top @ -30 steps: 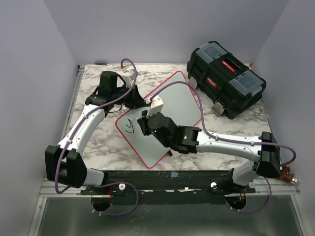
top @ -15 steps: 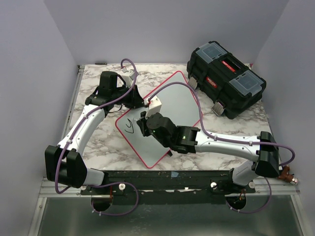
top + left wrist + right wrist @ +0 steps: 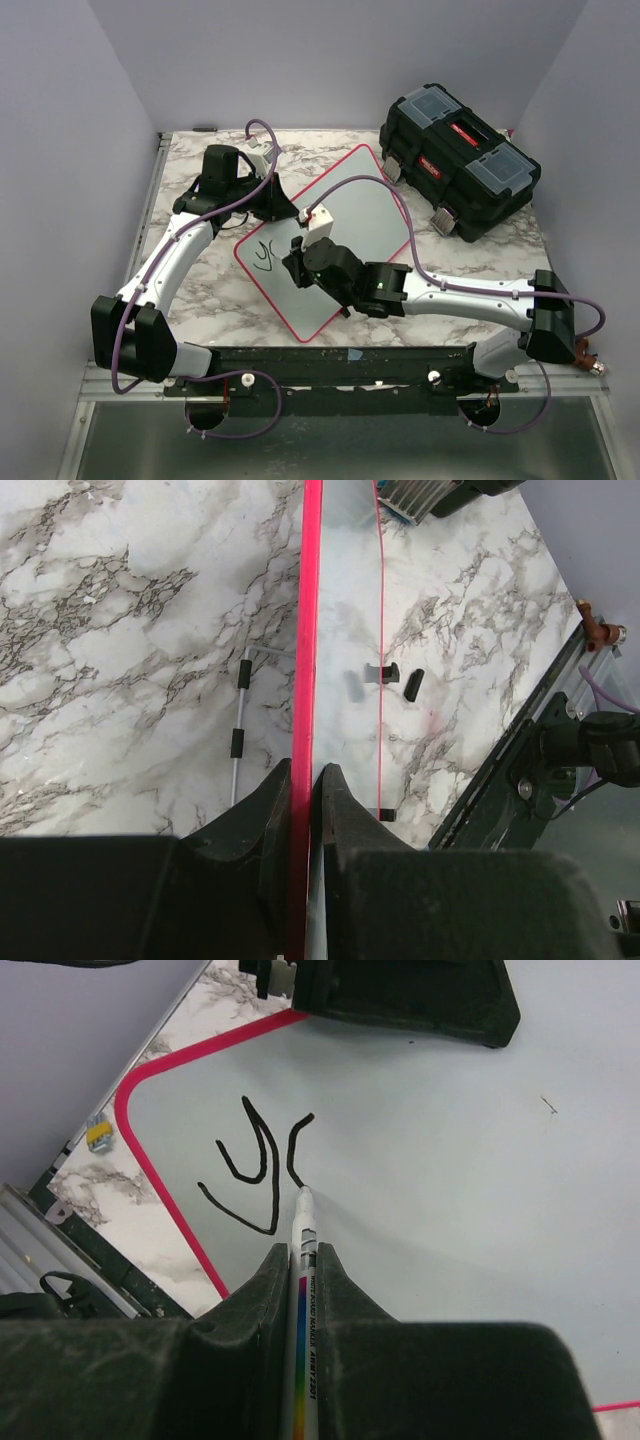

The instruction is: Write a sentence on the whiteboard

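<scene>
My left pincer (image 3: 305, 772) grips the whiteboard (image 3: 346, 580) by its rim to steady it while my right pincer (image 3: 300, 1252), clenched on the marker (image 3: 304, 1222), writes the sentence (image 3: 262, 1170).

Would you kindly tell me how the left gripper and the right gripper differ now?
The left gripper clamps the whiteboard by its pink rim; the right gripper clamps a marker. The left sits at the board's edge; the right is over its face, marker tip touching beside the black strokes. Both are shut.
</scene>
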{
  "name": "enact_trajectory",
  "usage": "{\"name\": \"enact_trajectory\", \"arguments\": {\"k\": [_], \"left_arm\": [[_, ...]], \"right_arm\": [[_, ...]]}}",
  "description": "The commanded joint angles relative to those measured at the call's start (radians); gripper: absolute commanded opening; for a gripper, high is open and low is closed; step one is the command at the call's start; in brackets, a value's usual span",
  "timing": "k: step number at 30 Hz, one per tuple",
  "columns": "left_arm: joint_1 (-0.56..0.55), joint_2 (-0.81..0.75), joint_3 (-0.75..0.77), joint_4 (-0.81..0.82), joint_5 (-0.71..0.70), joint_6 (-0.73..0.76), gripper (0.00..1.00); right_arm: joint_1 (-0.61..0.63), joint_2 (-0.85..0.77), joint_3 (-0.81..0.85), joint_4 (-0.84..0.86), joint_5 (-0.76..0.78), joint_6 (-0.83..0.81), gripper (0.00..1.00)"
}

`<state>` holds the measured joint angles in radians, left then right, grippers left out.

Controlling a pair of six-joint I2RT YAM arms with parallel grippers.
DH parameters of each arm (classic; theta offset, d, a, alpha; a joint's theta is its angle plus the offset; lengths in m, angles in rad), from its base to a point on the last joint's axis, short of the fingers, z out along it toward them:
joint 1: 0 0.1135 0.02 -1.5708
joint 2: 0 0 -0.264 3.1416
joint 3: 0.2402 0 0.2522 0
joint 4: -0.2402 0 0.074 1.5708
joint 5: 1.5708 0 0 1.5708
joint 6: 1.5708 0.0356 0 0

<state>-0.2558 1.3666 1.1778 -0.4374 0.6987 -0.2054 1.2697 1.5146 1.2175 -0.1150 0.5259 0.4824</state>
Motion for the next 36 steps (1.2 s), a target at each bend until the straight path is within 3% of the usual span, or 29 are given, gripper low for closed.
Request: {"name": "enact_trajectory", "arguments": {"k": [1,20,36], "left_arm": [[-0.023,-0.014,-0.008,-0.084,-0.054,0.082,0.0],[-0.027,-0.019,-0.009,-0.083,-0.052,0.08,0.0],[-0.029,-0.021,-0.009,-0.086,-0.056,0.083,0.0]], "right_arm": [[-0.003,-0.013,-0.031,-0.081,0.036,0.035,0.01],[-0.004,0.043,0.097,-0.126,0.158,0.027,0.01],[-0.003,0.101,0.194,-0.118,0.125,-0.017,0.01]]}}
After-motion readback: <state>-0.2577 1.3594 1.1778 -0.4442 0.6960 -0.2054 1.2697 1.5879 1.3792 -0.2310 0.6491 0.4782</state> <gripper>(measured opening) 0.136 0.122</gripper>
